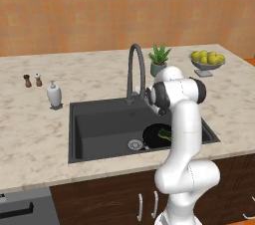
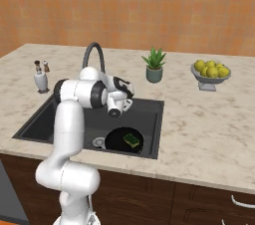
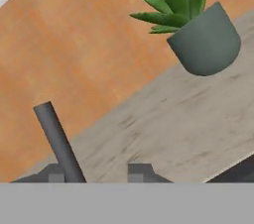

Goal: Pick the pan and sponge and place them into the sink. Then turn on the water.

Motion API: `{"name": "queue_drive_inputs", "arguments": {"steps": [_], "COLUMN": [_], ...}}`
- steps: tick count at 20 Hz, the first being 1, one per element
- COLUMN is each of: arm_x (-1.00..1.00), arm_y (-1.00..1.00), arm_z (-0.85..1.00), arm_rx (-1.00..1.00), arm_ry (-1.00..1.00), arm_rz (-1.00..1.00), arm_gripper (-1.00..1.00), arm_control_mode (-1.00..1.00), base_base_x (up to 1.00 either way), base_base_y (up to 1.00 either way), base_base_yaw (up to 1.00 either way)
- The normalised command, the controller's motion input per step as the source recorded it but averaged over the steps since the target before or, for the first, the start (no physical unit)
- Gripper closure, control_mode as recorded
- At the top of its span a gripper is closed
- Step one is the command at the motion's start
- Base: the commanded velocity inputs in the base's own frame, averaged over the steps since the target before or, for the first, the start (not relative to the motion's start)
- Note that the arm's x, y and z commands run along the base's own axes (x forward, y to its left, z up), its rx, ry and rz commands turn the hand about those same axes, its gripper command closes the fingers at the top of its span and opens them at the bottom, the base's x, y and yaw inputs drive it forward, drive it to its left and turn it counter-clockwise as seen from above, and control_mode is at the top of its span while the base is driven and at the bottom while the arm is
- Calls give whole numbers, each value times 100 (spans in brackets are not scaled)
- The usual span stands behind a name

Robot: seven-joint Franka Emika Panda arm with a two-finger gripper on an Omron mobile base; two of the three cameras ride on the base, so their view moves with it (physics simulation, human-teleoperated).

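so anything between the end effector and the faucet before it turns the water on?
Nothing visible. The end effector hangs above the sink just right of the faucet, with open space between them. The pan and sponge lie lower down in the basin.

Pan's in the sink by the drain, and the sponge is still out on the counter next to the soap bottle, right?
Not quite. The pan is in the sink by the drain, but the sponge lies inside the pan, not on the counter. The right base view shows it.
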Motion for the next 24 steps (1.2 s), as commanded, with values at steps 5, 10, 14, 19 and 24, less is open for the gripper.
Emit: {"name": "queue_drive_inputs", "arguments": {"steps": [5,10,14,19,24], "arm_x": [5,5,5,-4,-30], "arm_y": [-100,-100,-100,-100,-100], "arm_z": [36,28,32,40,83], "arm_rx": [51,63,61,62,65], "arm_ry": [23,39,67,55,7], "arm_rz": [9,1,-7,-5,0], "arm_gripper": [100,100,100,100,100], "arm_control_mode": [-100,-100,-100,-100,-100], "base_base_x": [0,0,0,0,0], "base_base_y": [0,0,0,0,0], "base_base_yaw": [0,0,0,0,0]}}
